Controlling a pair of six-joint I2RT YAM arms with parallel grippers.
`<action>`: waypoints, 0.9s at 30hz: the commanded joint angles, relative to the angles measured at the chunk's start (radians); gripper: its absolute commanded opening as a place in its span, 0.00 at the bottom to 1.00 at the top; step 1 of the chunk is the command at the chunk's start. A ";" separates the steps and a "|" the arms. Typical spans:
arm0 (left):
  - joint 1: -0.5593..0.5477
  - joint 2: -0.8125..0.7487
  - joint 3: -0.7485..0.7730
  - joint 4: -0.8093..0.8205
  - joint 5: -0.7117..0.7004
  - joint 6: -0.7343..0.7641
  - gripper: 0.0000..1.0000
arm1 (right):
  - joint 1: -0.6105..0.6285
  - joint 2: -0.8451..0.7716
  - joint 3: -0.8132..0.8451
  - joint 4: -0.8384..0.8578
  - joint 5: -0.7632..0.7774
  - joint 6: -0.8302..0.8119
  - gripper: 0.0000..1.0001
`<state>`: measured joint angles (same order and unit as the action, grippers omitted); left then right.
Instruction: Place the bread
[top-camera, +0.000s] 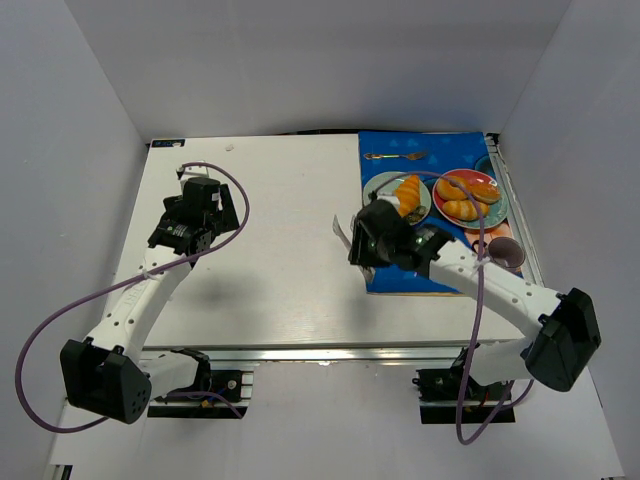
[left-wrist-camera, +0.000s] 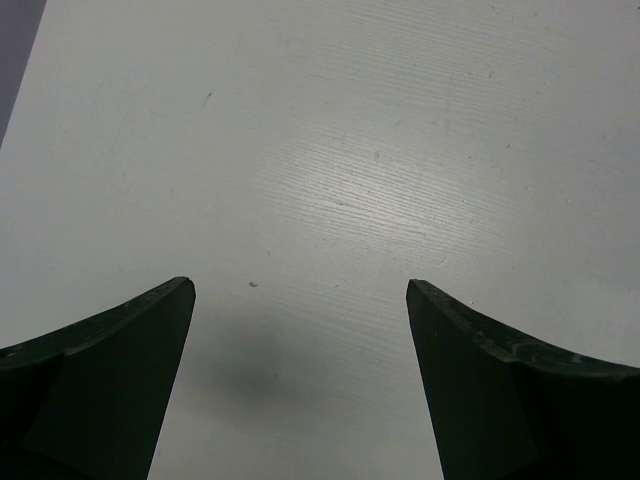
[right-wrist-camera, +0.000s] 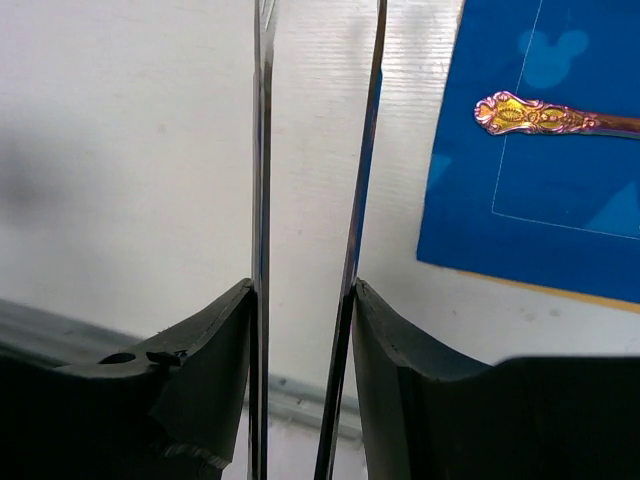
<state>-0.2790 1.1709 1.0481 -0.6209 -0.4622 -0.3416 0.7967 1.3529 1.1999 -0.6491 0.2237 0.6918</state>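
The bread lies on the green-rimmed plate at the near-left of the blue mat, its near end hidden under the right arm. Beside it a red plate holds paler pieces. The right jaws are squeezed onto a pair of thin metal tongs, whose two blades stand a narrow gap apart. Nothing shows between the blades along the stretch in view. Their tips run out of the wrist picture, but the top view shows them clear of the roll. The left jaws gape wide over the bare counter, well away from the mat, and grip nothing. With the roll resting on a plate, the set-down looks finished. The next move would then call for only carrying the empty tongs away. That should be done without dragging the roll off the rim or nudging the cutlery lying farther up the mat.
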 joint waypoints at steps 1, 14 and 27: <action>-0.003 -0.027 0.013 0.004 -0.019 -0.016 0.98 | 0.050 -0.073 -0.176 0.233 0.213 0.066 0.48; -0.003 -0.056 0.000 -0.003 -0.024 -0.027 0.98 | 0.297 0.035 -0.349 0.470 0.483 0.124 0.48; -0.003 -0.079 -0.020 -0.010 -0.029 -0.025 0.98 | 0.369 0.250 -0.263 0.425 0.464 0.193 0.60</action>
<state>-0.2790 1.1290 1.0359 -0.6262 -0.4774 -0.3603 1.1564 1.5959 0.8852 -0.2359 0.6704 0.8543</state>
